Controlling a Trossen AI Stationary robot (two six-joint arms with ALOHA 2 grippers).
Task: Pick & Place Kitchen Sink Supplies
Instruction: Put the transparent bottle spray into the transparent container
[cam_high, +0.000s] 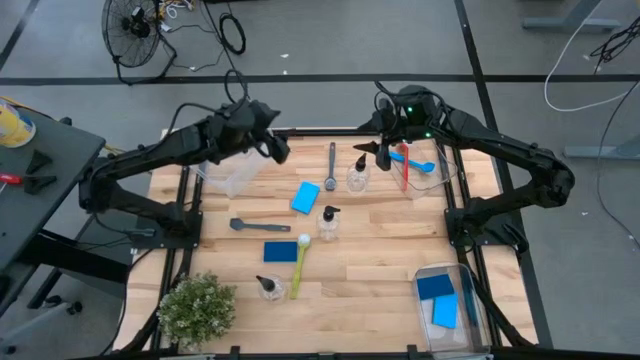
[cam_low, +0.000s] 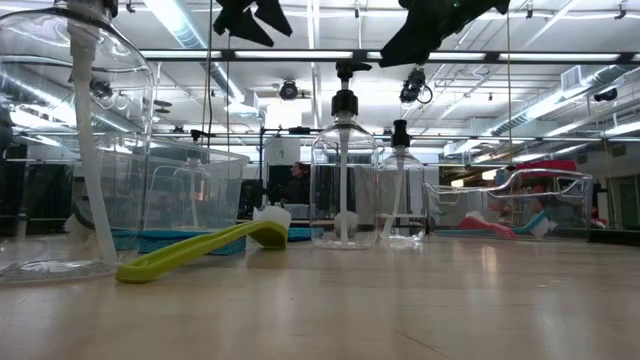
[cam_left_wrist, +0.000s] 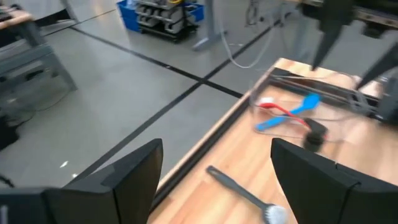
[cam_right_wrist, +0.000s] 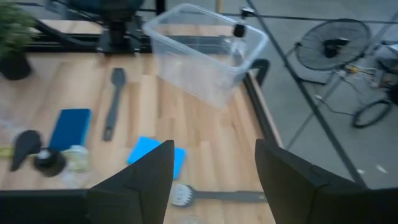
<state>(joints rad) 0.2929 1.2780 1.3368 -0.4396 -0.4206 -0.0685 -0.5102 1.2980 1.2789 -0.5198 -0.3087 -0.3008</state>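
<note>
A light blue sponge (cam_high: 306, 197) lies mid-table, a clear bottle (cam_high: 329, 224) at its four o'clock (touching nothing). At eleven o'clock the left gripper (cam_high: 277, 148) hovers with fingers spread, empty; at one o'clock the right gripper (cam_high: 383, 155), likewise parted, empty.

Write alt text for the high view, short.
Overhead view of a wooden table with both arms raised at its far edge, left gripper and right gripper open and empty. Blue sponges, small clear bottles and long brushes lie scattered between clear bins; a potted plant sits at the near left corner.
</note>
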